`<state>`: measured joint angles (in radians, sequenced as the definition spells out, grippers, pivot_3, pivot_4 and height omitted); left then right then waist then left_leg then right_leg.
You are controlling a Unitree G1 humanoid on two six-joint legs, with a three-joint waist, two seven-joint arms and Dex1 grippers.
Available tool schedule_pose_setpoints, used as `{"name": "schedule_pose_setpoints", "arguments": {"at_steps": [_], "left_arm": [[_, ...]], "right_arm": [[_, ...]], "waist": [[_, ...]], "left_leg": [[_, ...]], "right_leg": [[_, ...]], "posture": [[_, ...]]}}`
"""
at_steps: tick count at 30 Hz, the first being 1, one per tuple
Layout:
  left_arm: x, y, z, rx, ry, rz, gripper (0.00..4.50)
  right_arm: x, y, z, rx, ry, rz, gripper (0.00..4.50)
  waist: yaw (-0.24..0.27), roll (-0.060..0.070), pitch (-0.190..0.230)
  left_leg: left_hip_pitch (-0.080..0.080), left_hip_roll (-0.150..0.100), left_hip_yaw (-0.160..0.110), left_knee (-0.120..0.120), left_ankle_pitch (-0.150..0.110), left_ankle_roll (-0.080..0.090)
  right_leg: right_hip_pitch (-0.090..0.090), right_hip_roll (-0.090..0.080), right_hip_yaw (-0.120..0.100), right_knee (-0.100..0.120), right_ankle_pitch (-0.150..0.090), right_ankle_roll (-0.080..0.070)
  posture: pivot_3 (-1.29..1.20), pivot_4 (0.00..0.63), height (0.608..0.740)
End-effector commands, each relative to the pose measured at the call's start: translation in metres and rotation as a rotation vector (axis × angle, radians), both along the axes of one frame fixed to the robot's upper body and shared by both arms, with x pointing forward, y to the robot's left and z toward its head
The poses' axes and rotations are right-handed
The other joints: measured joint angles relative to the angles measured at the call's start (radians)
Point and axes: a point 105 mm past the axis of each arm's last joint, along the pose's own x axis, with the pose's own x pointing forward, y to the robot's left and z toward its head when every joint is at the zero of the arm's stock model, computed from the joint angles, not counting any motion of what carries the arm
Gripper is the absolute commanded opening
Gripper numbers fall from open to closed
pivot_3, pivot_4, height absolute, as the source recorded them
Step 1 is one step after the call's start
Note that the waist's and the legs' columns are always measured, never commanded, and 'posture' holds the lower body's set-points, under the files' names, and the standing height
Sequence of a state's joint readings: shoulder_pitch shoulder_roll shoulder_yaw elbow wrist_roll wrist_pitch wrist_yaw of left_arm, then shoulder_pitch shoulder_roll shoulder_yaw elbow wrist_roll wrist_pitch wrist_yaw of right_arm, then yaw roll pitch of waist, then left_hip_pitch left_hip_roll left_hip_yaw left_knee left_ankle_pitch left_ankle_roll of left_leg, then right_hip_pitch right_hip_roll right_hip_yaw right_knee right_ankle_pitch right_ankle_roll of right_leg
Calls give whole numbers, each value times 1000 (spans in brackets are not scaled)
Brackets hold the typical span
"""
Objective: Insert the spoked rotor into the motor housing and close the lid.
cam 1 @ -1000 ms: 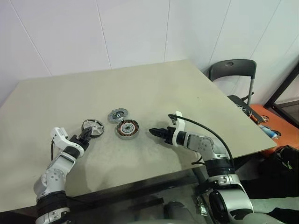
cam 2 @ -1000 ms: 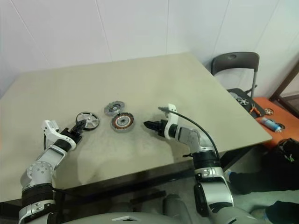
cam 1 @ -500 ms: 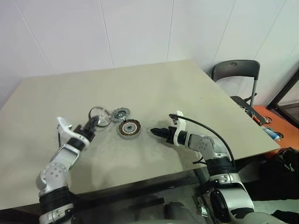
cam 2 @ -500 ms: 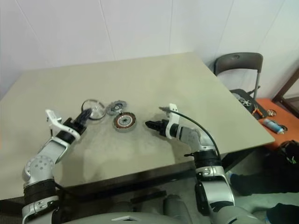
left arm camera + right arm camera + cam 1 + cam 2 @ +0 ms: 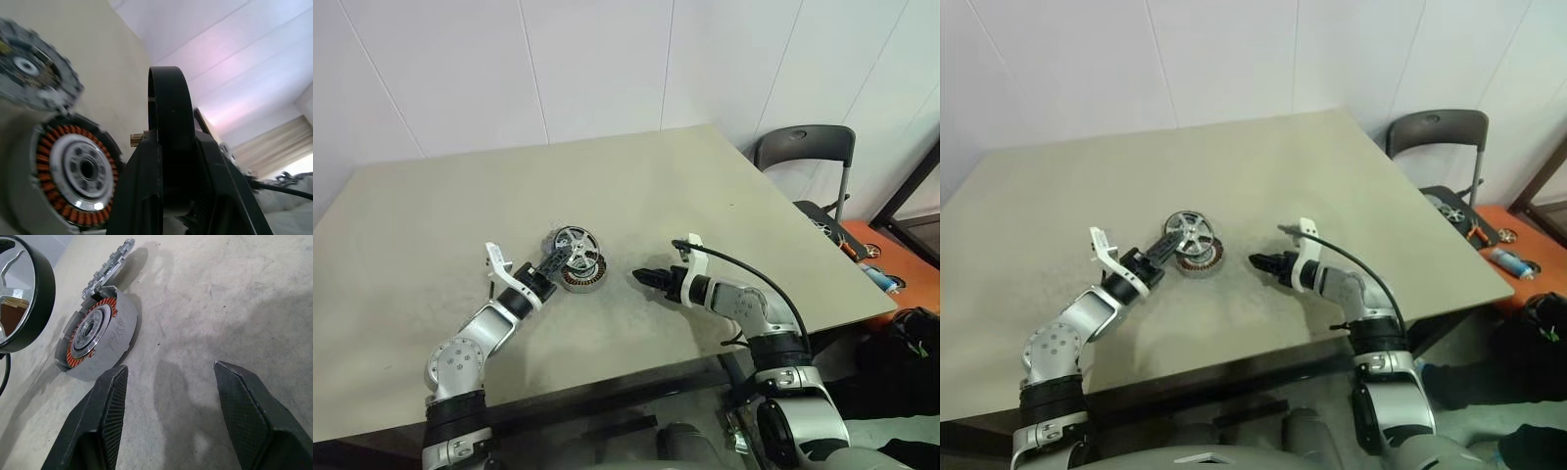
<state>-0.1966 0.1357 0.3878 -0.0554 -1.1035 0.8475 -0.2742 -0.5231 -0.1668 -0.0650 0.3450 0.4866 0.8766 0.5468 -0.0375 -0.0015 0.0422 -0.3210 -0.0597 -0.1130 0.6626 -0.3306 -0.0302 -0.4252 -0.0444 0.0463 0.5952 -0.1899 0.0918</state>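
Observation:
My left gripper [image 5: 554,264] is shut on the black rim of the spoked rotor [image 5: 574,244], holding it tilted off the table just above the left edge of the motor housing [image 5: 586,280]. The housing lies flat with its copper windings up. Behind it lies the lid [image 5: 30,73], leaning on the housing's far edge and largely covered by the rotor in the head views. My right gripper [image 5: 642,277] hovers low over the table to the right of the housing, pointing at it. Its fingers [image 5: 111,418] are open with nothing between them.
The beige table [image 5: 705,176] has free room on all sides of the parts. A dark chair [image 5: 803,152] stands past the table's right corner. Further right, an orange surface [image 5: 871,257] with small items lies beyond the edge.
My left gripper has lifted the rotor off the table and carried it up and to the right, from beside the lid to over the housing. The right arm has stayed put.

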Motion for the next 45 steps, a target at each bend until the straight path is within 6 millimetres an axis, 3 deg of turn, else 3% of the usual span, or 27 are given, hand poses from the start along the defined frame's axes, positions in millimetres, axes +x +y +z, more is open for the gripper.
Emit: {"name": "schedule_pose_setpoints", "arguments": {"at_steps": [1,9,14,36,45], "left_arm": [[1,-6,4,-28,-18,-19,463],[4,-8,-17,-38,54,2,463],[9,-10,-14,-51,39,18,463],[5,-20,-32,-9,90,-20,463],[5,-15,-36,32,100,-23,463]], "right_arm": [[1,1,8,14,-33,-5,2945],[0,1,7,15,-28,-8,2945],[-1,0,8,10,-27,-2,2945],[-2,-1,6,3,-26,-12,2945],[-2,-1,7,6,-27,-15,2945]], "waist": [[1,0,0],[1,0,0],[2,0,0],[2,0,0],[2,0,0]], "left_leg": [[0,0,0,0,0,0],[0,0,0,0,0,0],[0,0,0,0,0,0],[0,-1,0,0,0,0],[0,-1,0,0,0,0]], "right_leg": [[0,0,0,0,0,0],[0,0,0,0,0,0],[0,0,0,0,0,0],[0,0,0,0,0,0],[0,0,0,0,0,0]], "posture": [[0,0,740],[0,0,740],[0,0,740],[0,0,740],[0,0,740]]}}
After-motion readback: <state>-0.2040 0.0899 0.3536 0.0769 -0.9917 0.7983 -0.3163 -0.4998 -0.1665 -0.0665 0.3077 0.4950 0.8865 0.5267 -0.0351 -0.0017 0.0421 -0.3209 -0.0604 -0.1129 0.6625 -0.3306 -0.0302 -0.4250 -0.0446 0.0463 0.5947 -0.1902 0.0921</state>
